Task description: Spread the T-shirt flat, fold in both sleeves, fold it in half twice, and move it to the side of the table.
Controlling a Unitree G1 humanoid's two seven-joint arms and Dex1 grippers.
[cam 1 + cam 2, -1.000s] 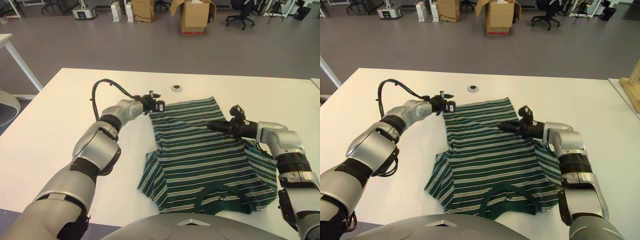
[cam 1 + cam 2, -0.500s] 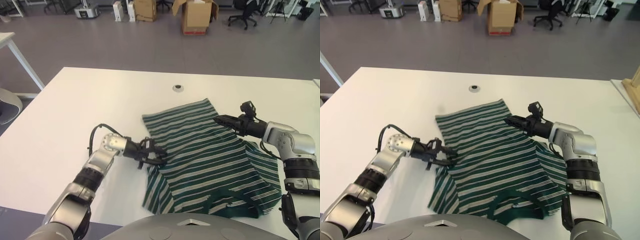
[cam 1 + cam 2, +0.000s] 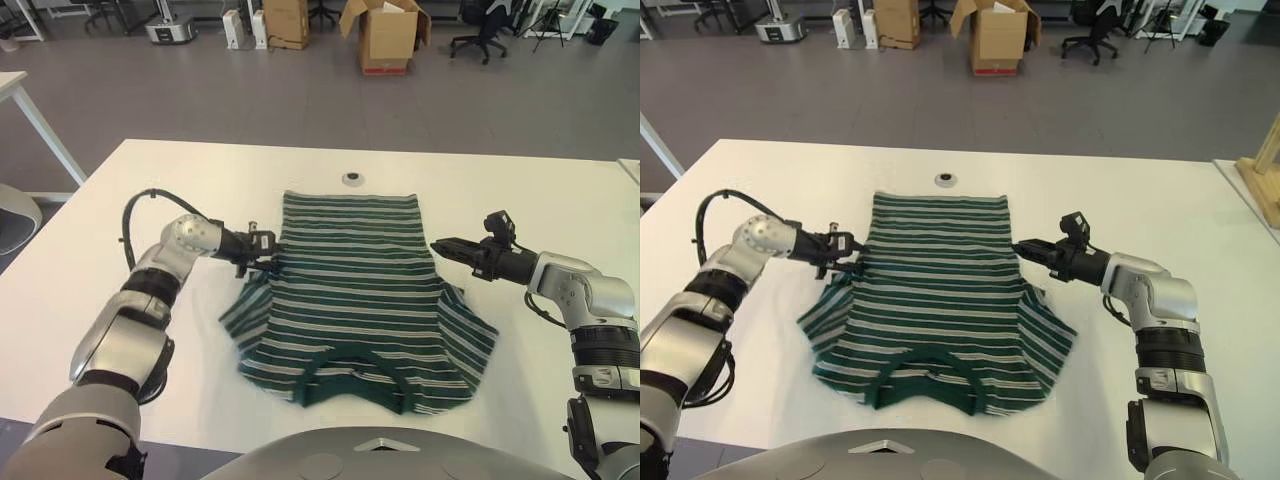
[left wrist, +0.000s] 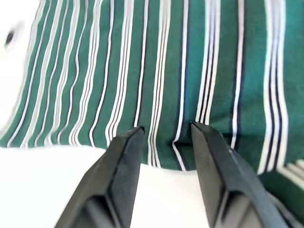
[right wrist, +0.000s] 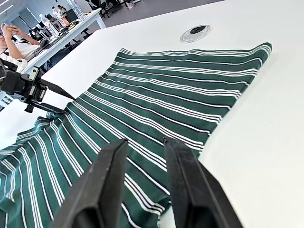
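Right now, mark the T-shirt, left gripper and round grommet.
T-shirt (image 3: 350,275), left eye view, middle of striped body.
left gripper (image 3: 274,256), left eye view, between its fingertips.
round grommet (image 3: 353,178), left eye view, its centre.

My left arm is stretched forward with the elbow out, and my left hand (image 3: 266,254) points inward to the right, its fingers (image 4: 124,156) parted with a clear gap between them. My right arm reaches out from the other side with the forearm turned in. My right hand (image 3: 440,244) points left, fingers (image 5: 110,166) side by side with a narrow gap.
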